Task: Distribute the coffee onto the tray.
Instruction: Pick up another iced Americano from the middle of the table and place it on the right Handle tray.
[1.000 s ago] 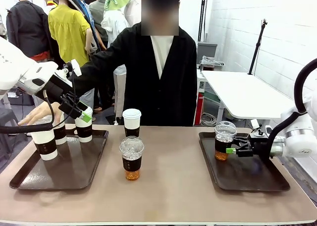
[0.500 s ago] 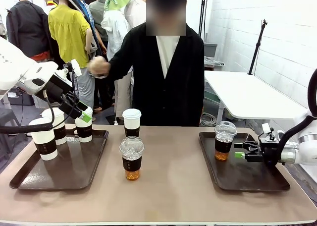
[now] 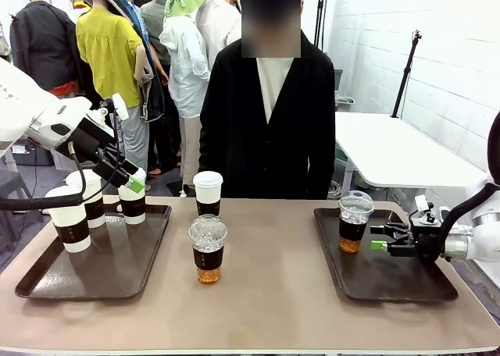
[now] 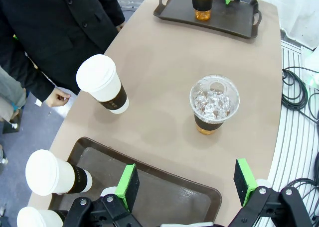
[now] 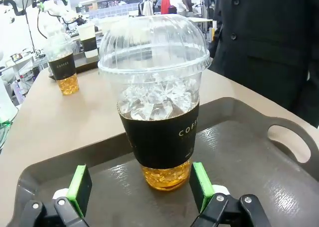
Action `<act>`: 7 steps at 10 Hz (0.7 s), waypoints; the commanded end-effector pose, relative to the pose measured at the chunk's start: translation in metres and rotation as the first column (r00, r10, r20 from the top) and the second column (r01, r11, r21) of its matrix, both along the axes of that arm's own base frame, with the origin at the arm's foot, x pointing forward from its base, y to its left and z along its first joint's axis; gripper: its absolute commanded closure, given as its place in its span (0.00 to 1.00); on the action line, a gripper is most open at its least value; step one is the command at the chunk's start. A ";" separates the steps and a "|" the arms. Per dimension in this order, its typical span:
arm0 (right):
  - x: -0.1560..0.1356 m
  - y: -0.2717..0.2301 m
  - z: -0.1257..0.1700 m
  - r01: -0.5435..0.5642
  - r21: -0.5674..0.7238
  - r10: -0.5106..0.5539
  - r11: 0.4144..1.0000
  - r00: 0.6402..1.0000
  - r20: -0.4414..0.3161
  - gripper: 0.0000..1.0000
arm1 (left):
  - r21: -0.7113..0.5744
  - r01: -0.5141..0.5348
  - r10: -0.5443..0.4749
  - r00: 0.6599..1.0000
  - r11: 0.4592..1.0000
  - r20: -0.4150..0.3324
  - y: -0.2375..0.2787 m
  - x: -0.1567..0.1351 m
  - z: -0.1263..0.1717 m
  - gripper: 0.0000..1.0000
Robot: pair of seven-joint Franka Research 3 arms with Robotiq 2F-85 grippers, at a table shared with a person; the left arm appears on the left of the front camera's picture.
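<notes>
Three white-lidded cups with brown sleeves stand on the left tray [image 3: 117,266]: one at the front [image 3: 69,219], one behind it [image 3: 90,198] and one at the back right [image 3: 131,200]. My left gripper [image 3: 130,183] hangs open high above the left tray, its green pads [image 4: 128,186] spread wide. A white cup [image 3: 208,192] and a clear dome-lidded cup [image 3: 208,248] stand on the bare table between the trays. Another clear cup [image 5: 157,102] of amber drink stands on the right tray [image 3: 391,282]. My right gripper [image 3: 379,245] is open just beside it, not touching.
A person in a black jacket [image 3: 266,129] stands at the table's far edge, arms down. The right tray's handle [image 5: 291,140] lies to the right of the clear cup. A white side table [image 3: 398,149] stands behind on the right.
The person's arm has pulled back from the left tray to the body. My right gripper has drawn away from the clear cup on the right tray. The left arm has stayed put.
</notes>
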State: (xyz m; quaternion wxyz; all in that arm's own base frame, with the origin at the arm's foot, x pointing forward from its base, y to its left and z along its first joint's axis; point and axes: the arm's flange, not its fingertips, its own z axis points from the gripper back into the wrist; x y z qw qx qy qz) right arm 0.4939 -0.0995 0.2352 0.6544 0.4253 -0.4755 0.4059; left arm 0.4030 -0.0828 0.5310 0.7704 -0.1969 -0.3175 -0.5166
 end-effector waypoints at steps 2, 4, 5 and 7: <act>0.002 0.001 0.000 -0.003 0.001 0.003 1.000 1.000 -0.008 0.00 | -0.019 0.020 -0.020 1.000 1.000 0.009 0.002 0.002 -0.002 0.00; 0.002 0.001 0.000 -0.003 0.001 0.003 1.000 1.000 -0.008 0.00 | -0.019 0.020 -0.020 1.000 1.000 0.009 0.002 0.002 -0.002 0.00; 0.002 0.001 0.000 -0.003 0.001 0.003 1.000 1.000 -0.008 0.00 | -0.019 0.020 -0.020 1.000 1.000 0.009 0.002 0.002 -0.002 0.00; -0.001 0.002 0.001 -0.009 -0.006 0.009 1.000 1.000 0.001 0.00 | -0.019 0.020 -0.020 1.000 1.000 0.009 0.002 0.002 -0.002 0.00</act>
